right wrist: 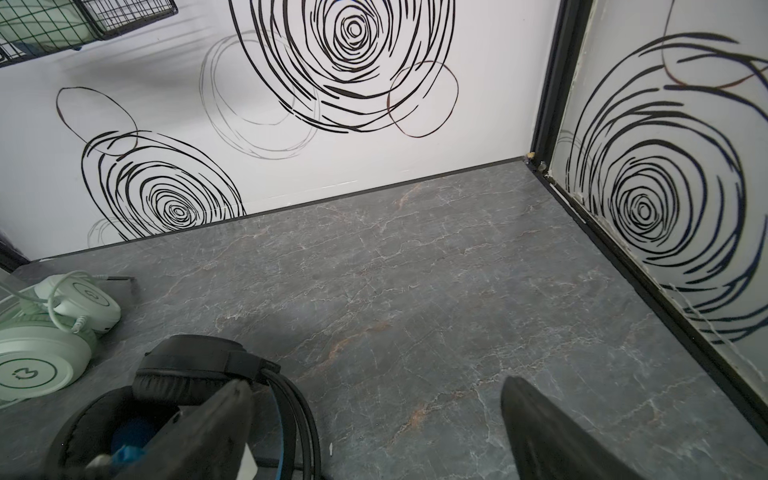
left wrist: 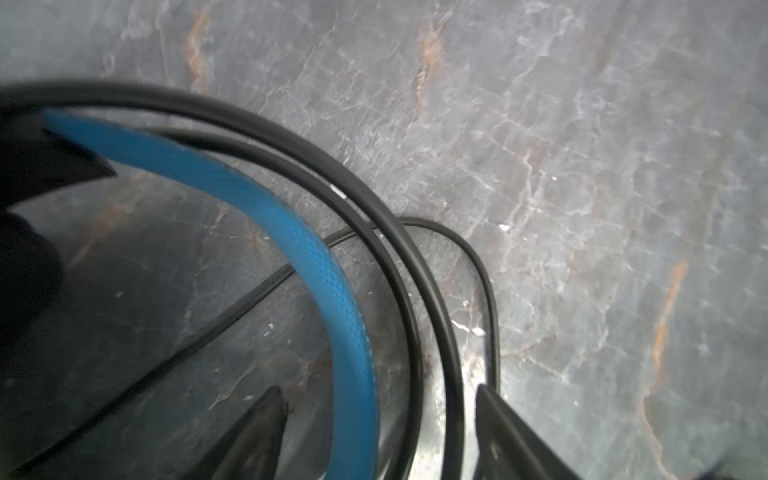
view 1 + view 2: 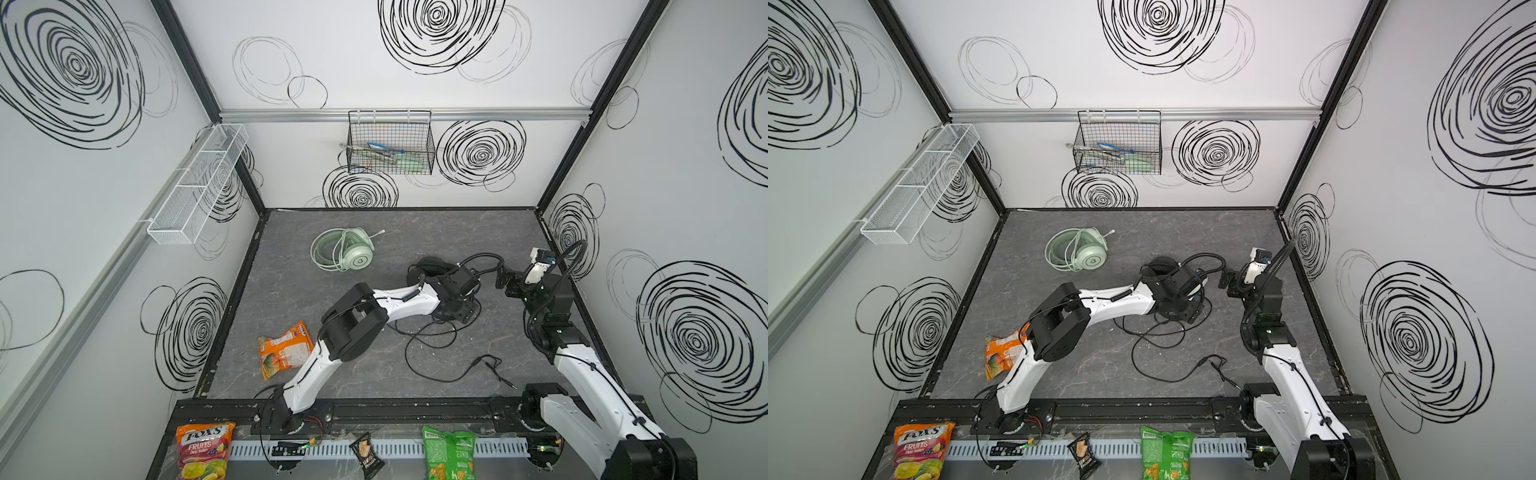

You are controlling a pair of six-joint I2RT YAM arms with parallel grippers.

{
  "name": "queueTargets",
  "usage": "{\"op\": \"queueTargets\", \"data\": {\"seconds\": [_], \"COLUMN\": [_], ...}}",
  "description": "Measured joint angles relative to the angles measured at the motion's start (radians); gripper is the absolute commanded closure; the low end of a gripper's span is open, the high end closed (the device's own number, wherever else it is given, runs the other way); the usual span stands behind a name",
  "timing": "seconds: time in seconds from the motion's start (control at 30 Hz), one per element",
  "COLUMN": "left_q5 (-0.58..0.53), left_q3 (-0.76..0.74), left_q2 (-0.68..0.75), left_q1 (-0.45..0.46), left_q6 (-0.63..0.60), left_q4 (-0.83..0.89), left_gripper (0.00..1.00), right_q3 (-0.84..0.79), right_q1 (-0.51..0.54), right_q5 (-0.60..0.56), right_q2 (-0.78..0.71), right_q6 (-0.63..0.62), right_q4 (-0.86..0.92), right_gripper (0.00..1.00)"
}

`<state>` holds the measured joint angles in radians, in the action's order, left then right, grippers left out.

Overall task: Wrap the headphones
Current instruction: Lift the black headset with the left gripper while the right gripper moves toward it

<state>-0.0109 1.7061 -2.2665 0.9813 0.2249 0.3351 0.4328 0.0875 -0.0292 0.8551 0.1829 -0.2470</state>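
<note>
Left pincer (image 2: 376,388) astride black headphones' (image 3: 430,266) headband (image 2: 307,249), earcups (image 1: 195,365) toward back wall (image 1: 374,145)

Both top views look steeply down from high above the front edge, sharing the whole worktop (image 3: 415,232). Left wrist view — very close over the black headset (image 2: 316,266). Right wrist view looks low across the worktop toward a back corner.

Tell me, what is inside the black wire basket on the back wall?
Inside the black wire basket lie a pale green item, a silvery tool and something blue. The mesh hides what they are.
</note>
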Motion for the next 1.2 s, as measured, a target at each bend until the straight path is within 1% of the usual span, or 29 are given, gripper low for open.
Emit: {"op": "queueTargets", "data": {"seconds": [0.3,0.4,0.57,0.67,0.77,0.97,1.1,1.2], "left_q5": [-0.023,-0.029,-0.025,-0.003,0.033,0.146,0.255,0.359], "left_q3": [0.024,0.024,0.023,0.008,-0.021,-0.067,-0.116,-0.159], "left_q2": [-0.021,-0.021,-0.006,0.034,0.105,0.315,0.526,0.684], "left_q1": [0.002,0.002,-0.002,-0.017,-0.04,-0.117,-0.224,-0.336], "left_q6": [-0.004,-0.004,-0.007,-0.007,-0.012,-0.012,-0.009,0.009], "left_q4": [0.015,0.015,0.021,0.026,0.031,0.075,0.082,0.085], "left_gripper": [0.7,0.77,1.0,1.0,1.0,1.0,1.0,1.0], "right_q3": [-0.001,-0.001,-0.002,-0.002,-0.002,0.005,0.004,-0.033], "right_q1": [0.011,0.013,0.018,0.021,0.027,0.037,0.063,0.131], "right_q5": [-0.032,-0.036,-0.038,-0.028,-0.006,0.088,0.196,0.257], "right_q2": [-0.01,-0.012,-0.016,-0.019,-0.023,-0.032,-0.103,-0.191], "right_q6": [-0.012,-0.015,-0.019,-0.022,-0.023,-0.032,-0.064,-0.107], "right_q4": [0.001,0.001,0.002,0.001,0.001,0.006,-0.035,-0.139], "right_gripper": [0.02,0.02,0.02,0.01,0.01,0.0,0.0,0.0]}}
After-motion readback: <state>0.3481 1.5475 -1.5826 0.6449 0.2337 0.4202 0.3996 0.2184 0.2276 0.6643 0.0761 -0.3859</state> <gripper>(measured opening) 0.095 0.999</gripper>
